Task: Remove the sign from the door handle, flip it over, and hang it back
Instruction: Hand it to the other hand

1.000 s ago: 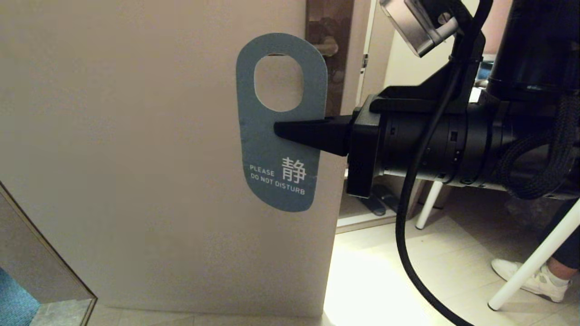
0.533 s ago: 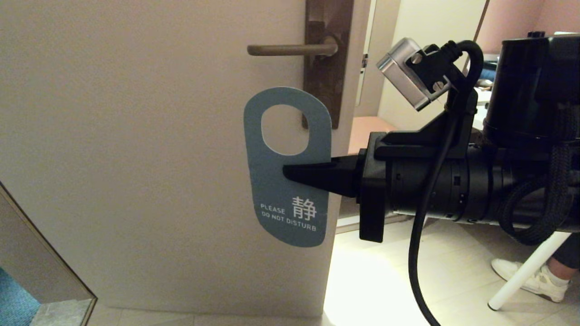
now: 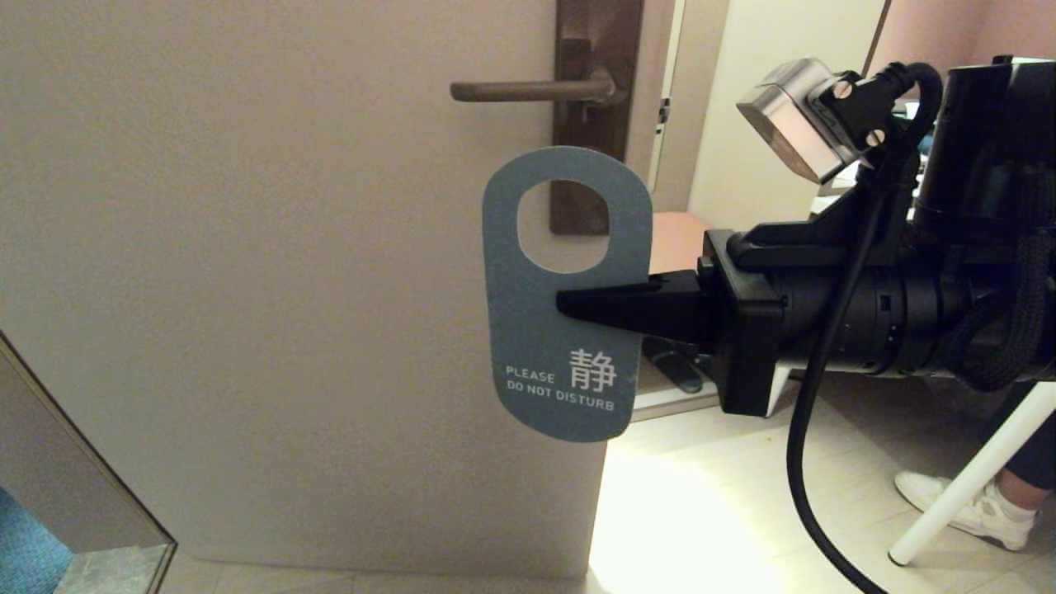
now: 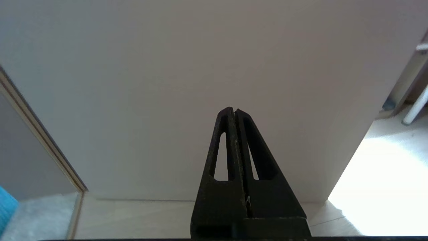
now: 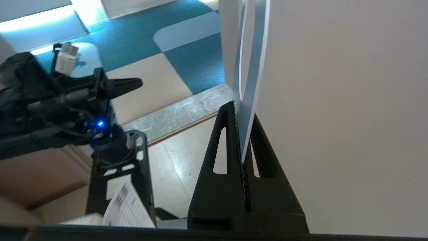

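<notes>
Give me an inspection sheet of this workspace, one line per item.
Surface: pale beige door, standing ajar.
Job's things: blue-grey rounded hanger sign, off the lever, DO NOT DISTURB face toward the head camera; bare dark bronze lever door handle above it.
Clutter: nothing seen.
Grippers: right gripper shut on the sign's edge; left gripper shut, empty, low before the door.
Cables: black cable drooping from the right wrist.
Surroundings: white chair leg, white shoe, blue carpet.
</notes>
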